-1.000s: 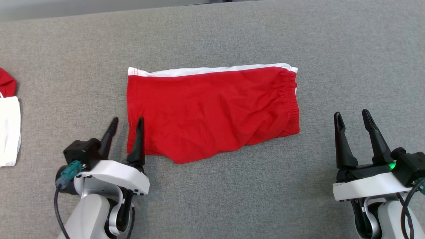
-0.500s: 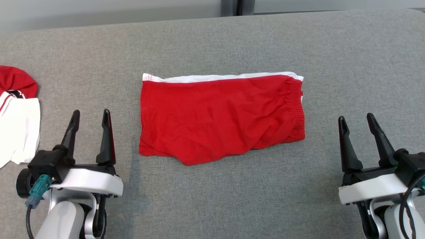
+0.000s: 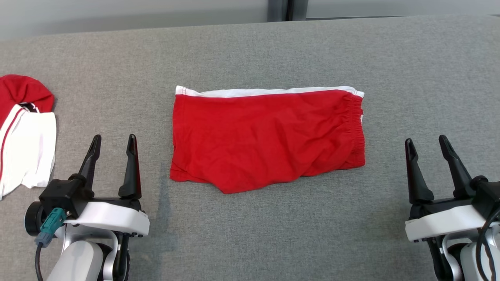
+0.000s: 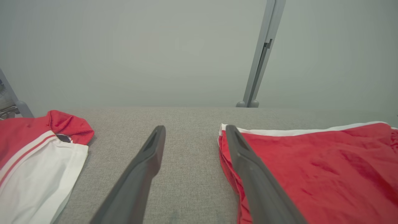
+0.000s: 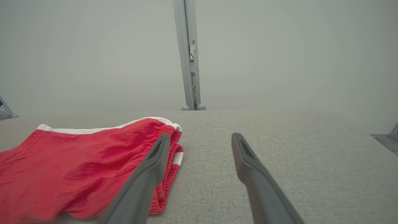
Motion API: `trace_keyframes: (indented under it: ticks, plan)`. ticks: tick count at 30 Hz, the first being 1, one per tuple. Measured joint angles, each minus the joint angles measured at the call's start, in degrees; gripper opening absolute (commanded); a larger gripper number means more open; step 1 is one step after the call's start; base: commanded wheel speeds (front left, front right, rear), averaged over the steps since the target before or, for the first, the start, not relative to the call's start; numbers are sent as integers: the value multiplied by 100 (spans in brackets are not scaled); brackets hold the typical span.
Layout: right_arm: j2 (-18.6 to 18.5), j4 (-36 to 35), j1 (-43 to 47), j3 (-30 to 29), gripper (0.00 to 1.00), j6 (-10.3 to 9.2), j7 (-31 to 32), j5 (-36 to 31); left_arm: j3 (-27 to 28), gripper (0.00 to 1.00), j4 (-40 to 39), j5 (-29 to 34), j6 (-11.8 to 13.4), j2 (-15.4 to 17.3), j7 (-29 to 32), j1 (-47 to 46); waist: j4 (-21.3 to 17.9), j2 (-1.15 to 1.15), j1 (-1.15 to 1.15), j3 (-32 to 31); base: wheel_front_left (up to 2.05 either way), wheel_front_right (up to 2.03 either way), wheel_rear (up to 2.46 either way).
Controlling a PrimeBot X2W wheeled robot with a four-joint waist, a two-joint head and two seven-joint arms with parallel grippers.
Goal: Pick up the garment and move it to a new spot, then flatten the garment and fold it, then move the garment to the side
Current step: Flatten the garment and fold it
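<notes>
Where the grey tabletop (image 3: 250,234) spans the head view, red shorts (image 3: 269,140) lie flat at its centre. Their white band (image 3: 265,92) runs along the far edge and the gathered waistband (image 3: 356,125) faces the robot's right. The near edge is wrinkled and dips to a point. A red-and-white shirt (image 3: 27,152) lies crumpled at the robot's far left, well apart from the shorts. The left end effector (image 3: 114,137) is poised over bare tabletop between shirt and shorts, released, its fingers (image 3: 131,168) spread and empty. In the left wrist view one finger overlaps the shorts' far left corner, and contact cannot be judged there. The right end effector (image 3: 425,139) stands beyond the waistband, apart from it, likewise released and holding nothing. A grey post (image 3: 287,9) rises behind the tabletop's far edge.
</notes>
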Motion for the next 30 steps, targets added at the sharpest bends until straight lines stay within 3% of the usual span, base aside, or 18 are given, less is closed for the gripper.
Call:
trace_keyframes:
  ticks: [7,15,30]
  plan:
    - [-282,92,-509,120,100,-1,199,69,-83,100,-13,2,-24,-82,-62,-172,205,0,0,208,0,0,0]
    - [-565,926,-1315,711,100,0,782,309,-151,100,153,1,-104,-218,-192,-420,451,0,0,543,0,0,0]
    - [-623,1240,-1467,846,100,0,2252,1229,-219,100,409,10,-208,-318,-302,-620,508,0,0,744,0,0,0]
